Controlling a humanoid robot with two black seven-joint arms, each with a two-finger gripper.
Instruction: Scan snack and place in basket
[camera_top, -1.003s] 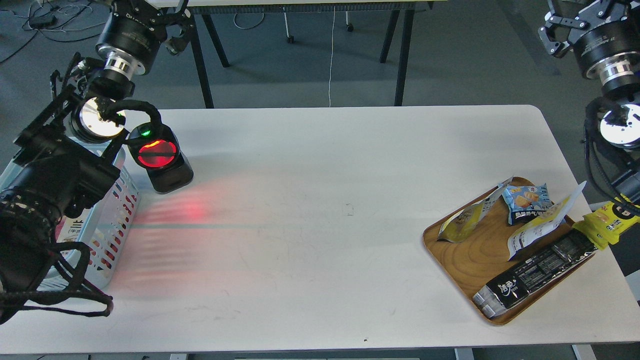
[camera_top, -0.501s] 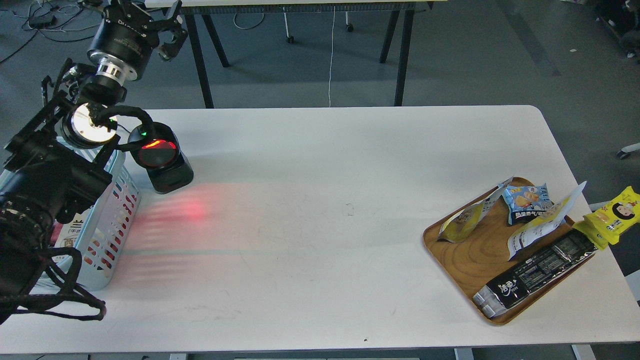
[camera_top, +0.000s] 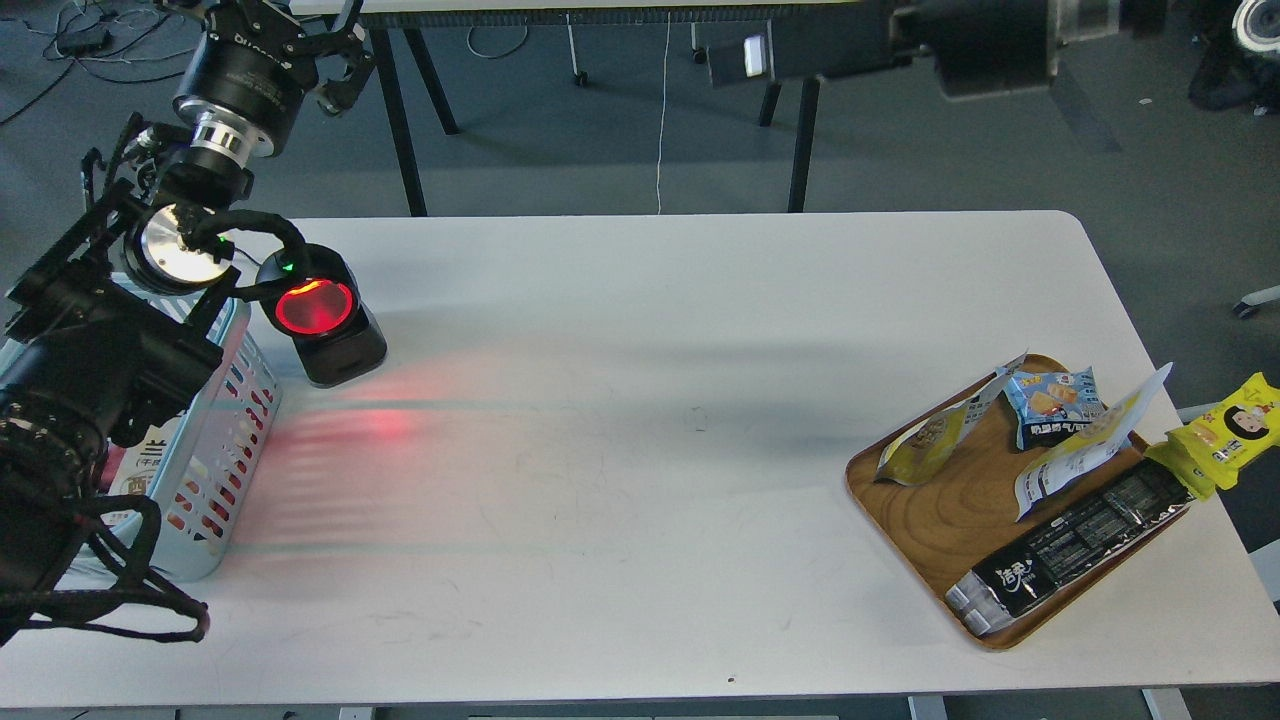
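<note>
Two yellow nut snack pouches stand in the wooden tray (camera_top: 940, 520) at the right: one (camera_top: 925, 440) shows its yellow front, the other (camera_top: 1085, 450) mostly its white back. The light blue basket (camera_top: 215, 430) sits at the table's left edge, partly hidden by my left arm, with a printed packet (camera_top: 140, 465) inside. My left gripper (camera_top: 285, 35) is raised beyond the table's far left corner, fingers spread and empty, partly cut off by the top edge. My right gripper (camera_top: 725, 60) is a dark blur at the top, far from the tray.
A black scanner (camera_top: 320, 320) with a glowing red window stands next to the basket and casts red light on the table. The tray also holds a small blue packet (camera_top: 1050, 400) and a long black packet (camera_top: 1075, 545). A yellow packet (camera_top: 1225, 430) lies at the right edge.
My right arm left the view at the right, then came back as a blur across the top. My left arm barely moved.
</note>
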